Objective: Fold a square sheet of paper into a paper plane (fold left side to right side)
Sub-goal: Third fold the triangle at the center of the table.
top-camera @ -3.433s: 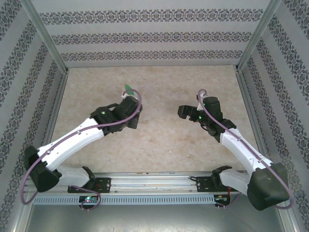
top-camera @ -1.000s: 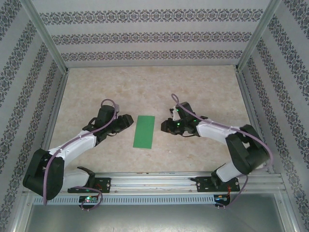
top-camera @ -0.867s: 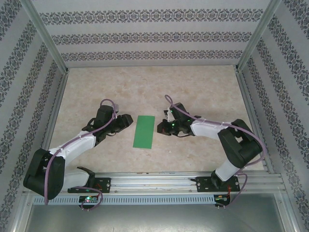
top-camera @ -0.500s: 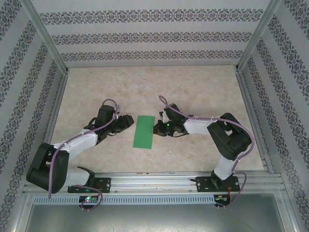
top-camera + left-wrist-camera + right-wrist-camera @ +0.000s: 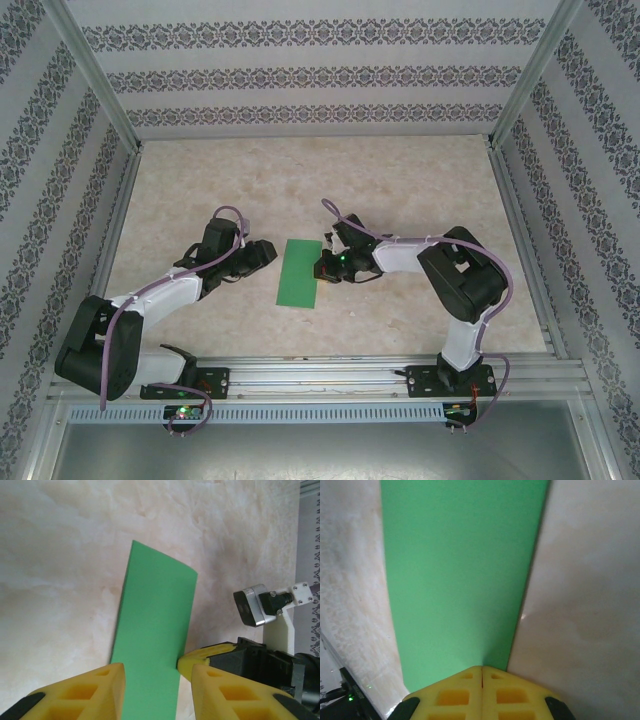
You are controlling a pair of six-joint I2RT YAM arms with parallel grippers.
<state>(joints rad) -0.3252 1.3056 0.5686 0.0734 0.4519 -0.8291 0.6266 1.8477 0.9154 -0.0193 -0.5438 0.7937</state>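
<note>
Well, the pale marbled desk point(image 5: 400, 180) is carrying one thing, the green sheet of paper point(image 5: 297, 272), which is lying flat near the middle, already doubled into a narrow strip. Its long axis is running away from the arm bases toward the far wall, leaning slightly.

The right gripper point(image 5: 320, 268) is the nearer one. It is sitting at the strip's right long edge, so the paper is lying directly to its left. I judge the coming move is a press or a run along that edge. Its jaws are closed tight with nothing between them.

The left gripper point(image 5: 268, 250) is hanging near the left edge without touching it, jaws partly spread and empty.

The right wrist camera is showing what the overhead one cannot: the two yellow fingertips point(image 5: 470, 677) meeting over the paper's edge. The left wrist camera is showing the gap between its own fingers, the strip beyond, and the right gripper's tip against the strip's right side.
</note>
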